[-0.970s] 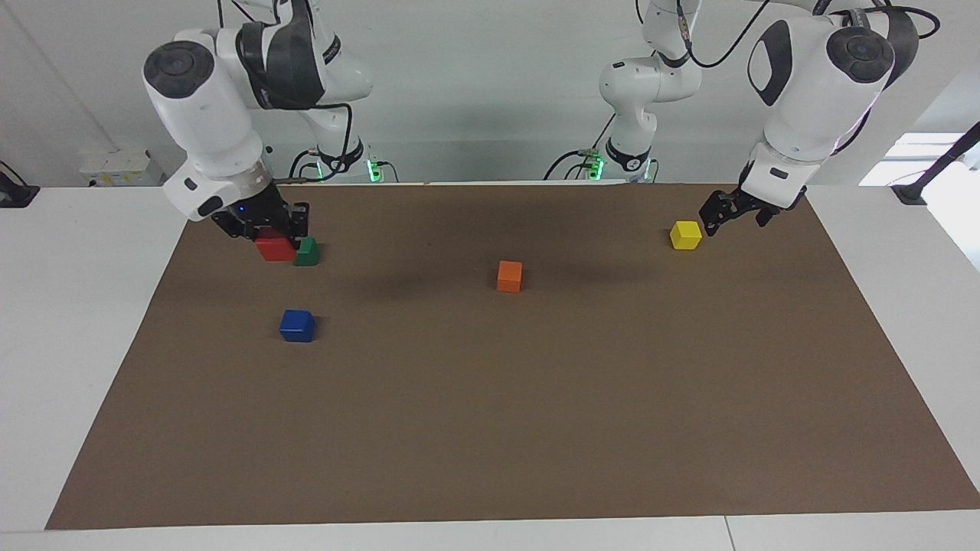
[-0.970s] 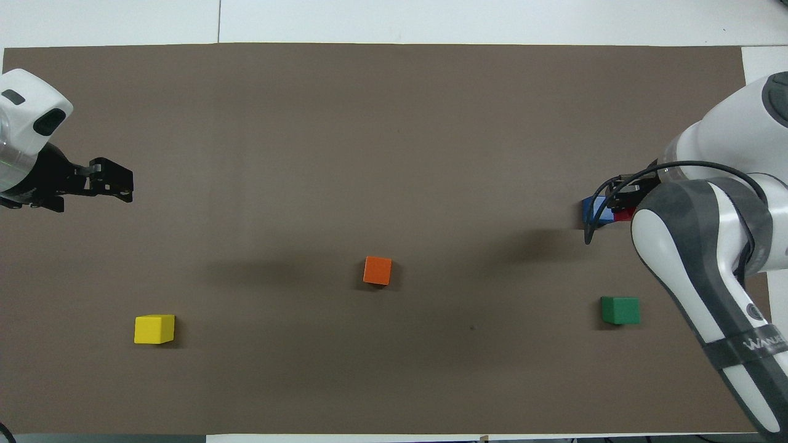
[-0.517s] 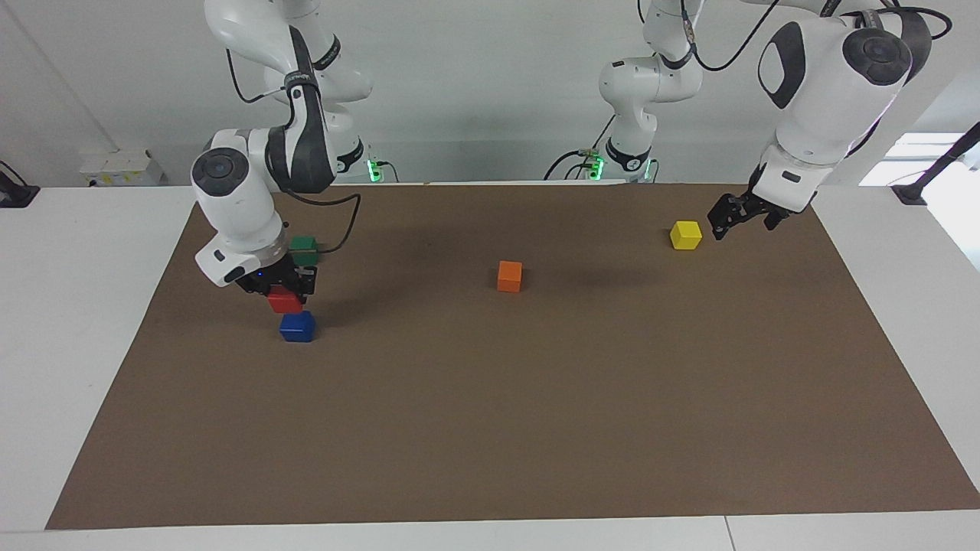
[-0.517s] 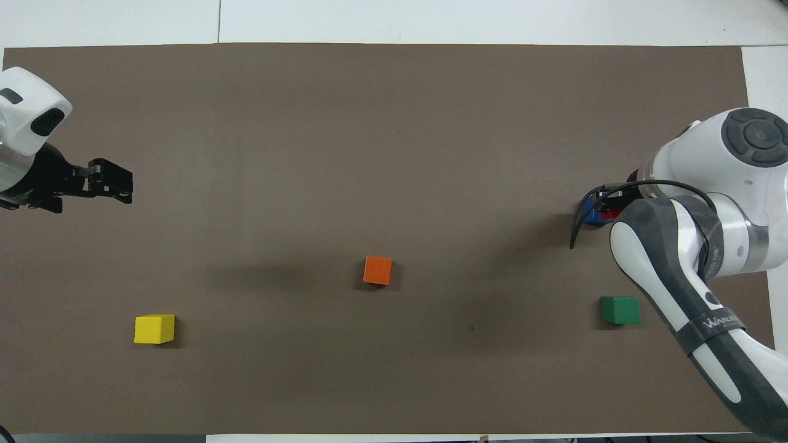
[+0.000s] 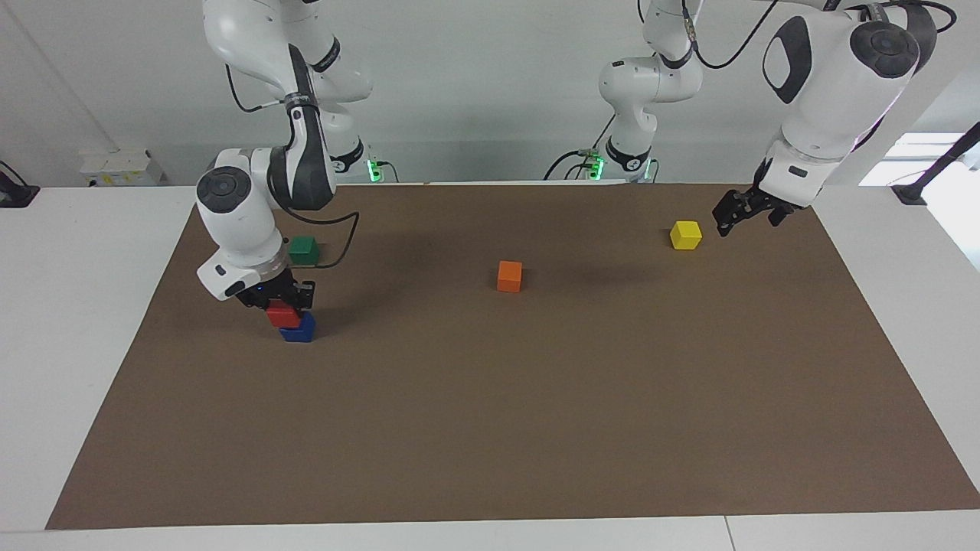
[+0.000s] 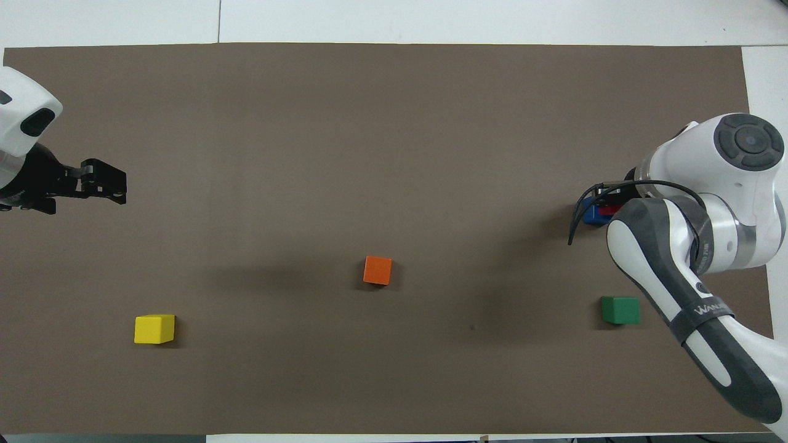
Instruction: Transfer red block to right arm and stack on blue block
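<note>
Now that your right hand [image 5: 287, 302] has come down from above the blue block over the last second, it holds the red block [image 5: 282, 314] clamped right on top of the blue block [image 5: 298, 330], where a moment ago the red cube hung in the air above it. You can take that to mean the handover is done and the stacking is almost finished; what remains, by my reading, is to let go and lift straight up without nudging the pair. From overhead the right arm [image 6: 689, 246] hides most of the stack, so check the alignment from the facing camera, where the red cube looks slightly offset toward the right arm's end. Your left hand [image 5: 739, 214] waits, fingers spread wide and empty, high above the tabletop. An orange block [image 5: 509, 275] sits mid-tabletop [image 5: 536, 428], untouched. You have no containers anywhere in this scene, only loose cubes.
</note>
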You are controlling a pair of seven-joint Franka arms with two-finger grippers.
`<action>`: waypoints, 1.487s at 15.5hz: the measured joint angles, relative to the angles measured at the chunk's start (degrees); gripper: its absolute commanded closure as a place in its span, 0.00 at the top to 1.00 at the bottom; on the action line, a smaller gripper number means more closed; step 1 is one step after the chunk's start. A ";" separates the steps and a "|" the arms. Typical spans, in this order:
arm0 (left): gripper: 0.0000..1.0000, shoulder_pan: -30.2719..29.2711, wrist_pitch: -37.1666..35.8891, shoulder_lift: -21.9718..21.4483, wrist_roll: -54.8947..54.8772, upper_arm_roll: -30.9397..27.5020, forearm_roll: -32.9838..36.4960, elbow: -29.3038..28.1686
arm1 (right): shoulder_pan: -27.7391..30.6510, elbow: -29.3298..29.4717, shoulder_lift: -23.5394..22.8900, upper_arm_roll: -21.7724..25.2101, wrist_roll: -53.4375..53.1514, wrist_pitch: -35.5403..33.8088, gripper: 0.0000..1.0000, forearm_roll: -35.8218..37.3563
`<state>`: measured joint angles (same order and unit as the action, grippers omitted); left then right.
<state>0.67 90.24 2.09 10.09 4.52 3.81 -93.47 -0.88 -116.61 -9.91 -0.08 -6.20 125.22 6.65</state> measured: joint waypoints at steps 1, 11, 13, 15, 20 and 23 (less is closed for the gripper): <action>1.00 0.12 0.01 -0.01 -0.23 0.04 0.00 0.18 | 0.00 -0.04 -0.28 0.00 0.00 0.25 0.00 0.00; 1.00 0.50 0.01 -0.06 -5.39 -0.33 -0.02 3.68 | 0.53 -0.31 -0.67 -0.01 0.00 1.09 0.00 -0.21; 1.00 0.43 0.07 0.01 -6.88 -0.97 -1.21 3.68 | 1.01 -0.49 -0.67 -0.01 0.10 1.09 0.00 -1.51; 1.00 0.39 0.19 0.07 -7.59 -1.89 -4.50 3.68 | 1.12 -0.53 -0.67 -0.01 0.14 1.09 0.00 -2.18; 1.00 0.41 0.13 0.15 -9.52 -2.60 -5.84 3.68 | 1.12 -0.54 -0.67 -0.11 0.14 1.09 0.99 -3.26; 1.00 0.45 0.13 0.15 -9.76 -2.59 -5.81 3.68 | 1.12 -0.49 -0.67 -0.12 0.18 1.12 1.00 -5.14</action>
<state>1.12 90.37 2.24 0.33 1.93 -2.00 -89.79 0.24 -117.10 -10.58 -0.19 -6.02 126.34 1.51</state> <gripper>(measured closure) 0.000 0.291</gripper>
